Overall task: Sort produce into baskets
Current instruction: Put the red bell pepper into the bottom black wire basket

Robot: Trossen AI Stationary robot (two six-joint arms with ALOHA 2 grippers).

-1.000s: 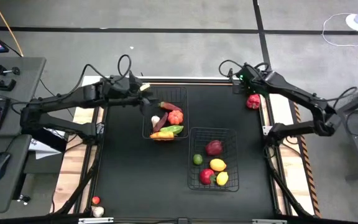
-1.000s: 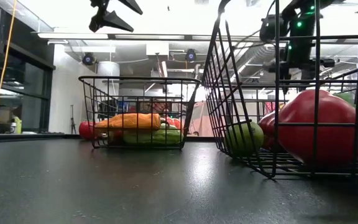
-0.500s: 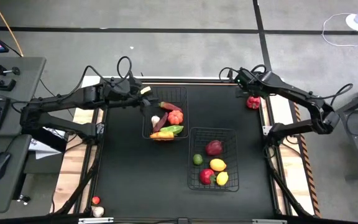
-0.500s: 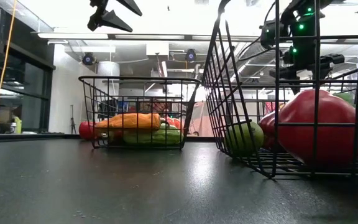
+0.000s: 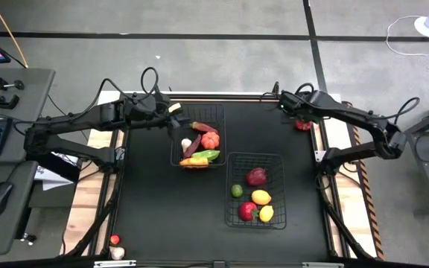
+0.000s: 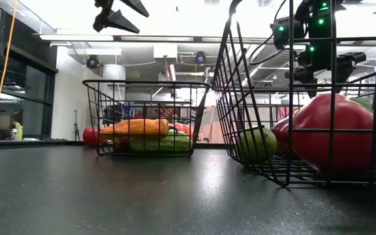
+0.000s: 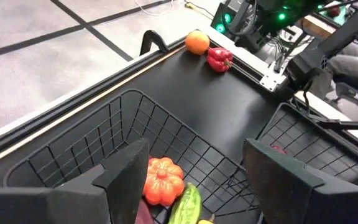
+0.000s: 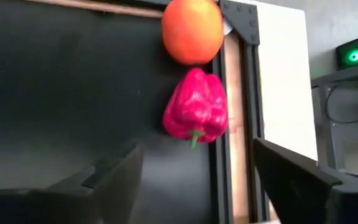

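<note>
Hovering over the red pepper (image 8: 196, 107) beside the orange (image 8: 192, 30), right gripper (image 8: 194, 180) is held open, empty; left gripper (image 7: 191, 180) open, empty, above the far basket (image 5: 197, 161).

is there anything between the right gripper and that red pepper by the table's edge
Nothing visible. In the right wrist view the right gripper is open, and the red pepper lies on bare mat just ahead of its fingers. An orange sits just beyond the pepper, against the table's edge rail, not in the path.
</note>
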